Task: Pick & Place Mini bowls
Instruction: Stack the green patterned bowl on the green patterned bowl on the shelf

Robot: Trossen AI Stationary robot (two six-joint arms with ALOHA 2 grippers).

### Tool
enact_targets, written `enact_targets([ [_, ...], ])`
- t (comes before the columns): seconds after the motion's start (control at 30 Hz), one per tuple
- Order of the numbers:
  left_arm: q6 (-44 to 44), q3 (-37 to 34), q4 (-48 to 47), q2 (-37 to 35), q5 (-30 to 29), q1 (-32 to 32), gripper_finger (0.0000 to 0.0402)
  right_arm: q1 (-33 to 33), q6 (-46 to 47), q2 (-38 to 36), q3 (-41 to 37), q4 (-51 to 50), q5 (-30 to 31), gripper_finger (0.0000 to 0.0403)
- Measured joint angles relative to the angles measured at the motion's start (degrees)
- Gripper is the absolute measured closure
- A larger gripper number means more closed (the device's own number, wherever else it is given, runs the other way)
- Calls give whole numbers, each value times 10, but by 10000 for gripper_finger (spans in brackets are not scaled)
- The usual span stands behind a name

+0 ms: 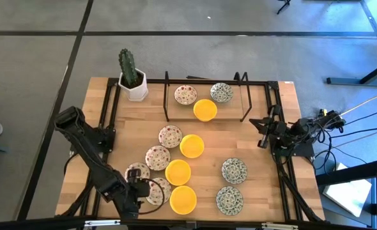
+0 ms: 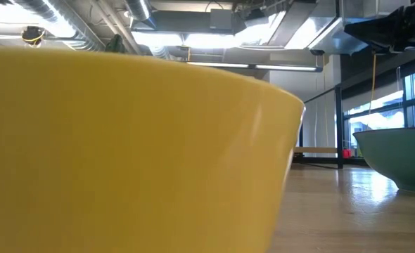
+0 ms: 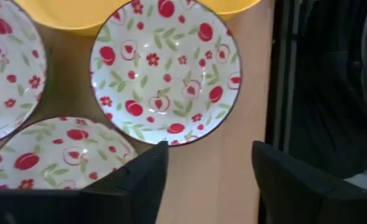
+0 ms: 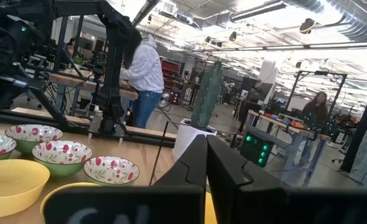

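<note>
Mini bowls sat all over your wooden table (image 1: 252, 140). Nearest the front edge, your left gripper (image 3: 208, 168) hung low by the front left corner, and its two dark fingers (image 3: 140, 180) were spread apart with nothing between them. Right under it lay a red-flowered bowl (image 1: 154, 190), and another red-flowered bowl (image 1: 137, 172) sat just beside that one. You could see their red fruit and green leaves up close in the left wrist view. A yellow bowl (image 1: 183, 199) sat next to them at the front, and the low view was almost filled by the side of a yellow bowl (image 2: 123, 154) very close to that camera.

Over on the front right, two grey-green bowls (image 1: 229, 200) sat one behind the other. Going back, a slanting row of red-flowered and yellow bowls (image 1: 192, 145) ran up the middle of the table.

Your right gripper (image 4: 206, 162) waited at the right edge of the table, off the bowls, with its fingers pressed tight together.

At the far side, three more bowls sat inside a black frame (image 1: 204, 96): one red-flowered, one yellow (image 1: 205, 109) and one grey-green. A cactus in a white pot (image 1: 133, 76) stood at the far left corner. Past the table, people stood in the room (image 4: 143, 68).
</note>
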Motion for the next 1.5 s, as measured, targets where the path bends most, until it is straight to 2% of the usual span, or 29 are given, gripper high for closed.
enact_targets([
  [0.1,-23,0,-32,0,1,2,141,0,0,0,0,-1,0,393],
  [0.23,-40,0,-74,0,61,18,133,0,0,0,0,-4,0,393],
  [0.33,-52,0,-120,0,74,27,144,0,0,0,0,-4,0,393],
  [0.53,-89,-1,-256,0,53,30,171,0,1,0,0,-4,0,393],
  [0.73,-40,-1,-314,0,40,33,194,0,1,0,0,-4,0,393],
  [0.83,18,-1,-313,0,40,36,242,0,1,0,0,-6,0,393],
  [0.97,54,-1,-313,0,41,49,367,0,2,0,0,-14,0,393],
  [1.03,72,-1,-313,0,40,57,388,0,2,0,0,-14,0,393],
  [1.17,112,-1,-313,0,33,67,398,0,2,0,0,-14,0,393],
  [1.3,135,-1,-314,0,-13,70,398,0,2,0,0,-20,0,393],
  [1.43,103,-1,-331,-6,-70,69,374,0,2,0,0,-23,0,393],
  [1.5,71,-1,-338,-21,-78,69,355,0,2,0,0,-23,0,393],
])
